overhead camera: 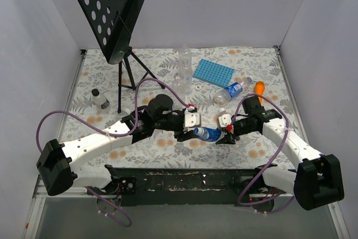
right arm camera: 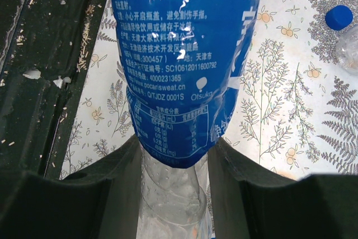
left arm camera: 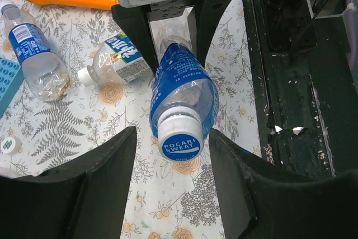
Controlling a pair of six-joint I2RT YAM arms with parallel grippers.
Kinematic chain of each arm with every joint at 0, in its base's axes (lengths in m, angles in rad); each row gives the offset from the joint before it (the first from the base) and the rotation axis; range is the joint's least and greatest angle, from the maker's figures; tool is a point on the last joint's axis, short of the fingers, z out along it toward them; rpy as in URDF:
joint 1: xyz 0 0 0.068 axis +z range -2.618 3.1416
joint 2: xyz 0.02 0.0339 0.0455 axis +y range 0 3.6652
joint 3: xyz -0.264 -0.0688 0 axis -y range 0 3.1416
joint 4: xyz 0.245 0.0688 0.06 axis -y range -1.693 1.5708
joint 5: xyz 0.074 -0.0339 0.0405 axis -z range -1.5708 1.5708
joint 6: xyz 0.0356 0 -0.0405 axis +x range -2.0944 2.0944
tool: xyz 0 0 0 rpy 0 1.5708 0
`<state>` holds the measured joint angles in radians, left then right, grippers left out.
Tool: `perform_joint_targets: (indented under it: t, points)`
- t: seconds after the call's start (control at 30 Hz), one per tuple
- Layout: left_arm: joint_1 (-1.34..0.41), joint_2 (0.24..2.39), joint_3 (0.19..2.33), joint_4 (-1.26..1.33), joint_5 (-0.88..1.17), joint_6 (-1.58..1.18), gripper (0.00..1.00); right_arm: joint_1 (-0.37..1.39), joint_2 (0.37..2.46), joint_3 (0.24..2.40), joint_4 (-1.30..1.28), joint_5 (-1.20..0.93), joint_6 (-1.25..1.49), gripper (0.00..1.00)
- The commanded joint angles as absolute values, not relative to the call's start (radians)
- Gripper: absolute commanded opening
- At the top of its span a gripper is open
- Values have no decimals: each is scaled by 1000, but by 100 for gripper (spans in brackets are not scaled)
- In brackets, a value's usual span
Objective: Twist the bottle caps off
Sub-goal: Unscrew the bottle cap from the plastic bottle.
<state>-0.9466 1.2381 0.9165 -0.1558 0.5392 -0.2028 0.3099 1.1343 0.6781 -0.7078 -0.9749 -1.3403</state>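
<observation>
1. Top: near the front centre, the bottle (overhead camera: 207, 133) spans between the left gripper (overhead camera: 189, 134) and the right gripper (overhead camera: 225, 136).
2. Left wrist: the left jaws, partly open, flank the cap (left arm camera: 180, 138), with a gap on one side.
3. Right wrist: the right jaws clamp the bottle's clear base.

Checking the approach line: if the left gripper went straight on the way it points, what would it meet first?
The cap of the bottle, lying between the left gripper's open fingers; nothing seems to stand before it, though depth is unclear. The right gripper holds the bottle's far end.
</observation>
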Motion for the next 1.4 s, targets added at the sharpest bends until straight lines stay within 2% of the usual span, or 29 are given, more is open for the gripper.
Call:
perform_joint_targets:
  t: [0.0,0.23,0.33,0.4,0.43,0.57,0.6,0.83,0.93,1.03,1.17,1.37]
  points:
    - [-948,1230,950,-146,548,-207,53,313,1131,692,-726,-999,-1355,17]
    - [-948,1244,953,-152,551,-209,53,314,1132,692,-726,-999,-1356,17]
    - [-948,1249,957,-152,555,-213,48,314,1131,693,-726,-999,-1355,17]
    - [-946,1252,959,-153,557,-219,40,314,1131,692,-727,-999,-1356,17]
    - [-948,1253,960,-152,560,-228,28,314,1132,693,-727,-999,-1356,17]
    - [-948,1249,968,-152,557,-288,2,313,1131,693,-727,-997,-1355,17]
    - [-948,1247,972,-152,551,-326,0,314,1132,693,-727,-996,-1355,17]
    - [-946,1200,1005,-166,375,-863,0,314,1127,693,-726,-994,-1355,17]
    - [-946,1175,1018,-242,159,-1265,0,313,1126,693,-726,-994,-1353,17]
    - [-946,1222,1095,-385,156,-1639,0,314,1129,692,-723,-1000,-1353,17]
    - [-946,1270,1137,-480,154,-1736,0,314,1137,696,-729,-1002,-1356,17]
    - [-946,1272,1140,-465,140,-1756,0,311,1127,689,-718,-996,-1348,17]
